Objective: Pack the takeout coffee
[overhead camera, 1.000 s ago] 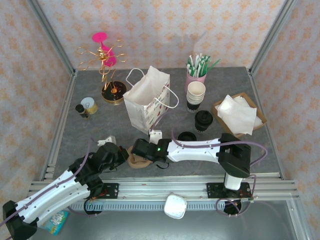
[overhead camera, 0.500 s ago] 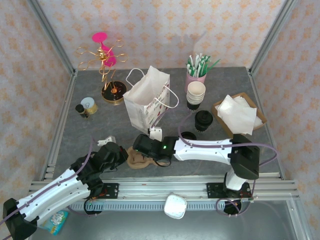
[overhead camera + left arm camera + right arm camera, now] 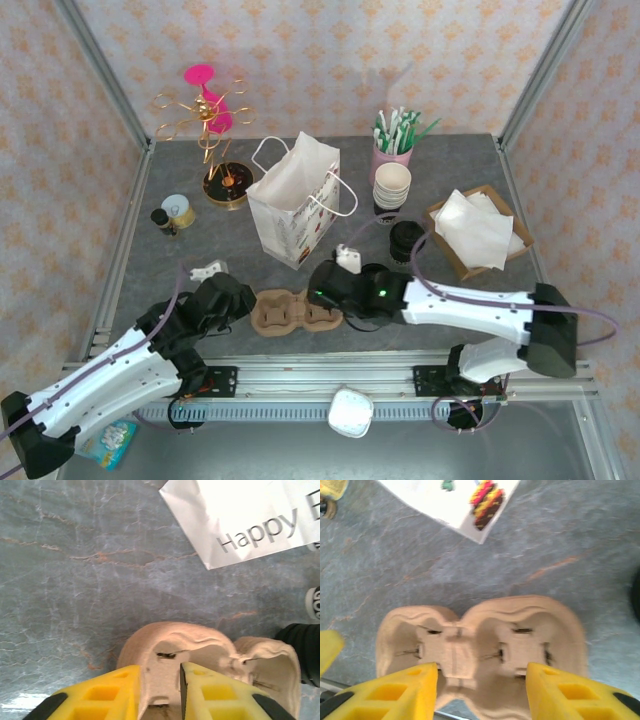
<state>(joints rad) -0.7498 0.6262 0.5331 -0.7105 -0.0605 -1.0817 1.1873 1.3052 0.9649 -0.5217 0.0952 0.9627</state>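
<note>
Coffee [image 3: 403, 236] waits right of centre, while both arms are at the carrier [image 3: 290, 312].
Lidded and upright, it stands just below the cup stack [image 3: 391, 183], well apart from the pulp carrier, which lies low in the overhead frame, below the bag [image 3: 295, 205]. The left gripper [image 3: 160, 667] hovers above the carrier's left end with its jaws a little apart, clear of the pulp. The right gripper [image 3: 481, 667] hangs over the carrier's near edge, jaws wide and released, grasping nothing. I judge the step in hand to be placing the carrier, as both pockets are empty. The next move likely calls for the right arm, the nearer one, to clasp the cup below its lid, keep it level, and seat it in a pocket before anything goes into the bag.
</note>
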